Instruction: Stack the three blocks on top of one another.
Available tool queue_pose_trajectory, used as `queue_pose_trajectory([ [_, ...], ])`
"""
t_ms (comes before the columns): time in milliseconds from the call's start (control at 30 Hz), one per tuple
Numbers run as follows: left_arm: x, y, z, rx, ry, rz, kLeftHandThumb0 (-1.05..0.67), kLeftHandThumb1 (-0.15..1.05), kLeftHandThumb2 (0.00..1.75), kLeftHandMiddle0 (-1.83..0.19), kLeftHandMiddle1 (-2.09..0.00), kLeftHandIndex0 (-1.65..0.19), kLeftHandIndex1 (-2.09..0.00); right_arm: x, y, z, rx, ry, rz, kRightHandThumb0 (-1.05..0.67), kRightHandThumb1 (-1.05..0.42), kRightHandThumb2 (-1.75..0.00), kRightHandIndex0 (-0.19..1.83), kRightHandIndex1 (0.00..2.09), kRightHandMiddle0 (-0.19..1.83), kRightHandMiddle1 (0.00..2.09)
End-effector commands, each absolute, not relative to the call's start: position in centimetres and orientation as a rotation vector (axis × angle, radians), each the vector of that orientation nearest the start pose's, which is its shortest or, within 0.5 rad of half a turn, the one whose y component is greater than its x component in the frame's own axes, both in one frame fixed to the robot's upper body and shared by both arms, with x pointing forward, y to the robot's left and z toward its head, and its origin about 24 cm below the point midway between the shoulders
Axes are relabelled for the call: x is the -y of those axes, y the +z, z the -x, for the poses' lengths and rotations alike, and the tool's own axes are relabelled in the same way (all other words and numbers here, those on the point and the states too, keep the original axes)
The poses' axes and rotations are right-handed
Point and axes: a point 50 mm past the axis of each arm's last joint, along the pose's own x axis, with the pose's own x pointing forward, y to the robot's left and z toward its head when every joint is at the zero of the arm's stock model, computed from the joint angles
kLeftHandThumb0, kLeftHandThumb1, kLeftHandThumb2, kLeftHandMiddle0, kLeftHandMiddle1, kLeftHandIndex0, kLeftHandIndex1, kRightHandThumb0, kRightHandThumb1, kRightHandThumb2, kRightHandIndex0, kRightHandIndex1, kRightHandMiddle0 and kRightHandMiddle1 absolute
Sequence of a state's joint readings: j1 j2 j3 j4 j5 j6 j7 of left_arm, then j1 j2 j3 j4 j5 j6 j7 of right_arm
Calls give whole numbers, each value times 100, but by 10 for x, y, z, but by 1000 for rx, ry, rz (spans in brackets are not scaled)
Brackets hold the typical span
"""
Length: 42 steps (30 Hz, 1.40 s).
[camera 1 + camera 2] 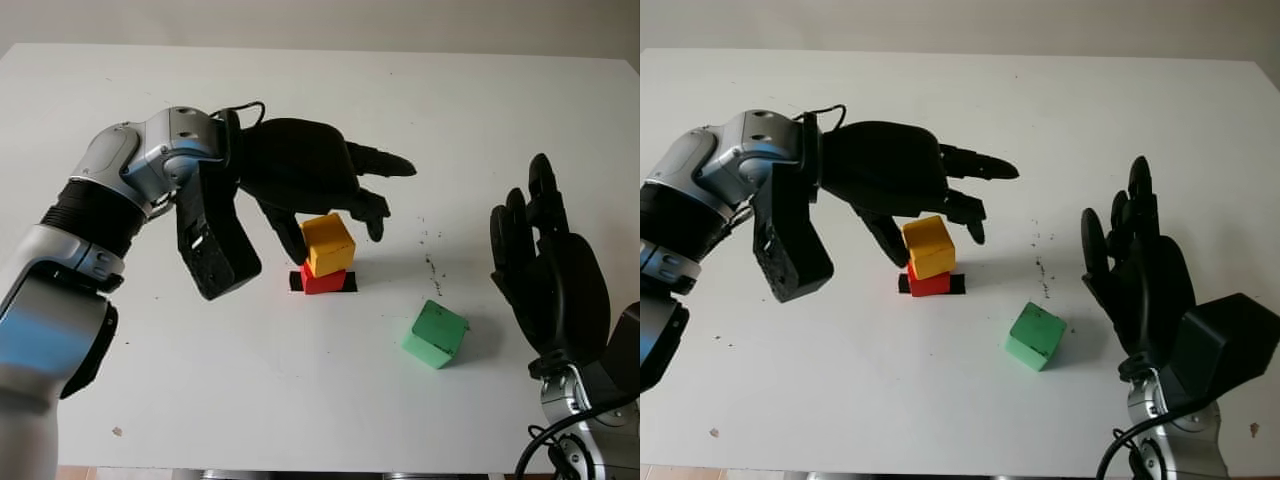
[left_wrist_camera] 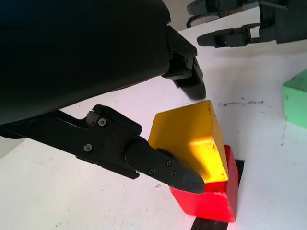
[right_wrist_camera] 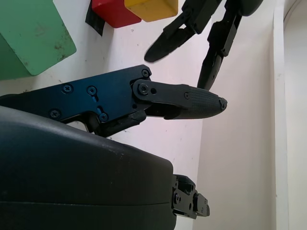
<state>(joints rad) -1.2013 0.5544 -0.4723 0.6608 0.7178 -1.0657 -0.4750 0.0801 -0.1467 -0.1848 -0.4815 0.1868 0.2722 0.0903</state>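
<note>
Left hand (image 1: 320, 195) open around yellow block (image 1: 328, 243) (atop red block (image 1: 322, 279))

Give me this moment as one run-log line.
stack: yellow block on red block | green block loose on table | left hand open around stack | right hand open beside green block

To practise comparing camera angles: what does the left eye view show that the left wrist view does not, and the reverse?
The left eye view adds the silver left arm, the wide table and the green block in full, lying apart from the stack. The left wrist view adds a close look at the yellow block sitting askew on the red block. Shared: the left robot hand over the stack, the open right robot hand, all three blocks and the black mark.
</note>
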Motion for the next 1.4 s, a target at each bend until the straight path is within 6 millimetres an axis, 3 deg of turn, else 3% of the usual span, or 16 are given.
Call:
queue_pose_trajectory([
  [0,-80,243,-337,1021,-1090,-1806,-59,88,4,19,-5,-5,-11,204,119,-223,164,-36,4,-65,-105,-48,-19,3,-15,5],
  [367,-92,246,-334,964,-1085,-1838,-69,87,5,19,-3,-7,-9,205,118,-226,164,-24,10,-64,-105,-51,-19,3,-16,5],
  [633,-122,265,-329,773,-958,-1762,-77,81,4,19,-1,8,-2,204,118,-230,167,-11,17,-65,-105,-52,-19,1,-16,5],
  [800,-156,280,-328,644,-794,-1568,-86,84,6,19,0,15,-2,202,119,-231,171,2,15,-63,-105,-54,-19,0,-17,5],
  [900,-179,281,-329,577,-707,-1217,-88,95,8,19,0,19,-1,204,121,-232,179,-4,27,-64,-105,-54,-19,1,-17,5],
  [1000,-195,268,-327,537,-619,-916,-87,103,18,19,0,19,0,206,124,-235,183,-4,40,-64,-105,-51,-19,2,-16,6],
  [1067,-206,252,-325,522,-531,-767,-87,104,41,19,0,19,0,209,128,-238,191,9,69,-64,-105,-52,-19,1,-17,5],
  [1133,-212,240,-322,511,-472,-682,-86,105,52,19,0,19,0,211,132,-240,193,21,111,-64,-105,-54,-19,0,-17,5],
  [1367,-223,177,-309,326,-372,-258,-77,105,59,19,0,19,0,224,158,-255,229,66,340,-66,-105,-50,-17,3,-14,7],
])
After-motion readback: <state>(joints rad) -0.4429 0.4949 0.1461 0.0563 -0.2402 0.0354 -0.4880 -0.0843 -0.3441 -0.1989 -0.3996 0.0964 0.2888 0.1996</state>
